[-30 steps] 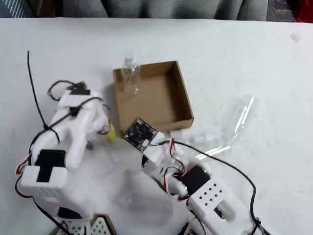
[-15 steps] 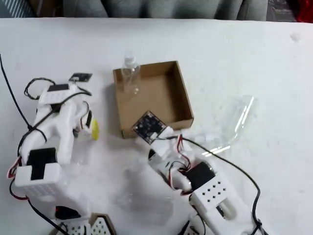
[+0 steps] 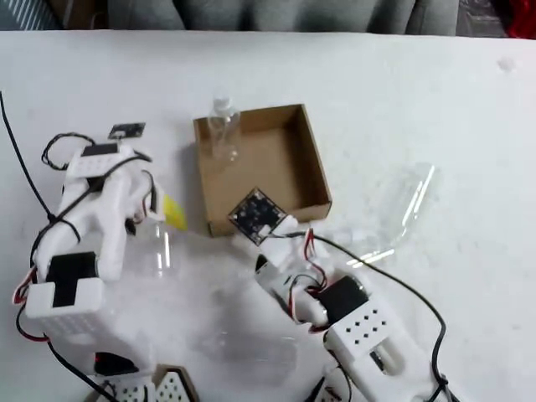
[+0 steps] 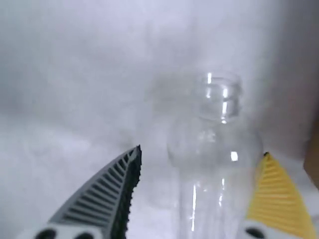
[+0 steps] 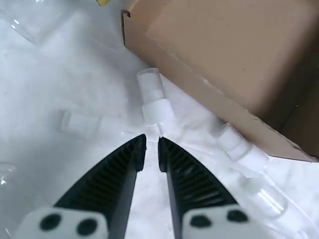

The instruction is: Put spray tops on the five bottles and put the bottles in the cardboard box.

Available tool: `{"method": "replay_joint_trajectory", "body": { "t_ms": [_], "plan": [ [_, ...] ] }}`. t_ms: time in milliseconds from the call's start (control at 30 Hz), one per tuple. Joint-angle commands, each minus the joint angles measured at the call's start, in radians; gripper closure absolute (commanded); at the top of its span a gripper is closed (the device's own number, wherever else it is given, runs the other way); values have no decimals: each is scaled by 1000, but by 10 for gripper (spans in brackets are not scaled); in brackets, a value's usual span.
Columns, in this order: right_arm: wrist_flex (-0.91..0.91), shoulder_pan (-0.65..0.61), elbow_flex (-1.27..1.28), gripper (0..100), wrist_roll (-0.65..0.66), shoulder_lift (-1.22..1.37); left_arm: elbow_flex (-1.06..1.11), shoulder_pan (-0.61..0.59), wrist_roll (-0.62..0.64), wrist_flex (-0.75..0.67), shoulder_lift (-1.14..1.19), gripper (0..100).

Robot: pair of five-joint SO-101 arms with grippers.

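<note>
A clear bottle [image 4: 214,144] without a top lies on the white table, its open neck pointing away from my left gripper [image 4: 202,153]. That gripper is open, its grey and yellow fingers on either side of the bottle's shoulders. From above, the bottle [image 3: 161,249] lies left of the cardboard box [image 3: 318,176], by the yellow finger [image 3: 172,210]. A bottle with a white top [image 3: 223,130] stands at the box's far left corner. My right gripper [image 5: 152,142] is shut, tips just short of a white spray top [image 5: 153,102] lying by the box wall [image 5: 224,59].
More spray tops lie near the box, one [image 5: 241,147] against its wall and one [image 5: 79,122] farther out. Clear plastic bottles lie to the right of the box. The right arm [image 3: 343,314] and its black cable cross the front of the table.
My left arm swung left away from the box, and its open fingers now flank the bare bottle. The right arm edged toward the box, then held still.
</note>
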Motion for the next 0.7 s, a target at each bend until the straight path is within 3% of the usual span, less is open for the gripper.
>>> {"method": "replay_joint_trajectory", "body": {
  "t_ms": [0,267,500,567,667],
  "plan": [
    [-1,5,-34,981,8,4,-54,-13,60,20,-15,667],
    [-2,5,-34,981,8,4,-43,-5,180,3,-8,668],
    [-2,5,-34,981,8,4,-84,28,187,-8,116,670],
    [-2,7,-34,981,8,4,-123,25,186,15,145,708],
    [-2,12,-34,981,8,4,-152,28,178,28,168,854]
  ]
}}
